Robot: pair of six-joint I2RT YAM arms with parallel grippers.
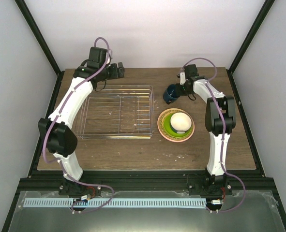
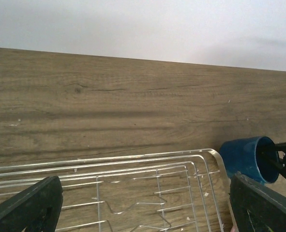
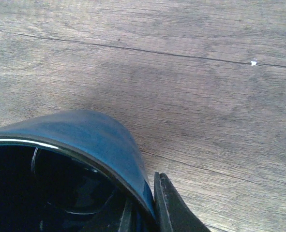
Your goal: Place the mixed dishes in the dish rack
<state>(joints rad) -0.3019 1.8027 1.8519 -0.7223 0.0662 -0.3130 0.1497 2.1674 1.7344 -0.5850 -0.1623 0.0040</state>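
R fingers [image 3: 174,208] are clamped on the dark blue mug [image 3: 84,135], one inside and one outside the wall at the rim. L fingers [image 2: 26,205] are wide apart, holding nothing, over the dish rack [image 1: 113,113]. Mug's on its side just beside the rack's far right corner. A rim pinch is thin, so lift slow and watch for swing. Clear the rack's raised rim before lowering, and set it btwn the bars.
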